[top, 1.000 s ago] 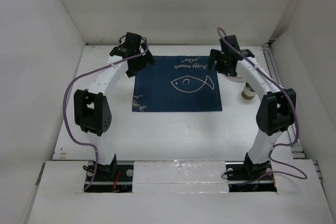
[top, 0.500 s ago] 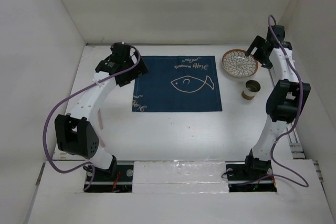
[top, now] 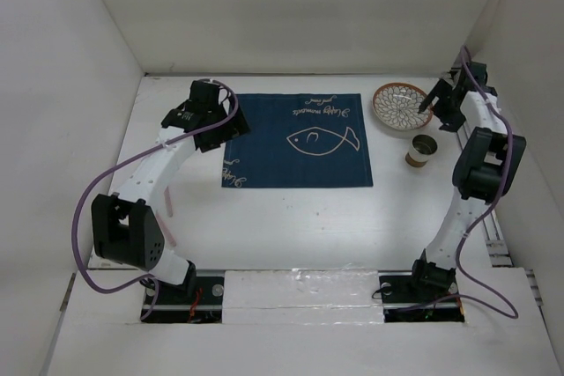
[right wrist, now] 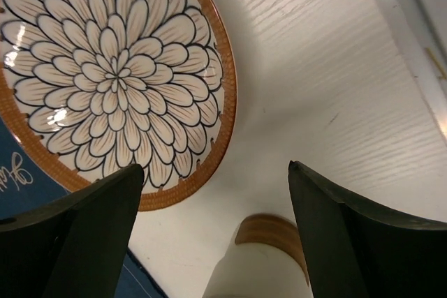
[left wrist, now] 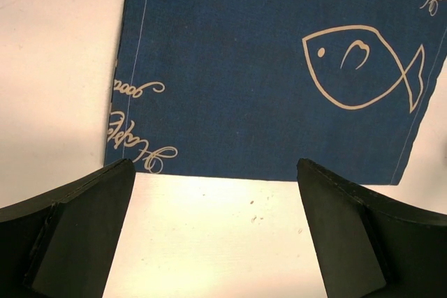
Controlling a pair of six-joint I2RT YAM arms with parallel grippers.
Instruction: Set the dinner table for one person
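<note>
The white dinner table (top: 291, 217) carries a navy placemat (top: 300, 141) with a fish drawing, also in the left wrist view (left wrist: 272, 68). A flower-patterned plate with an orange rim (top: 402, 106) lies right of the mat and fills the upper left of the right wrist view (right wrist: 112, 75). A small cup with a brown base (top: 422, 151) stands in front of the plate; its base shows in the right wrist view (right wrist: 269, 232). My left gripper (top: 211, 121) is open and empty over the mat's left edge. My right gripper (top: 434, 101) is open and empty at the plate's right edge.
White walls close in the table at the back, left and right. A metal rail (top: 493, 235) runs along the table's right edge. Purple cables loop off both arms.
My right arm has swung from over the mat's right corner out to the far right, uncovering the plate, and now hangs at its right rim. My left gripper moved a little toward the table's front.
</note>
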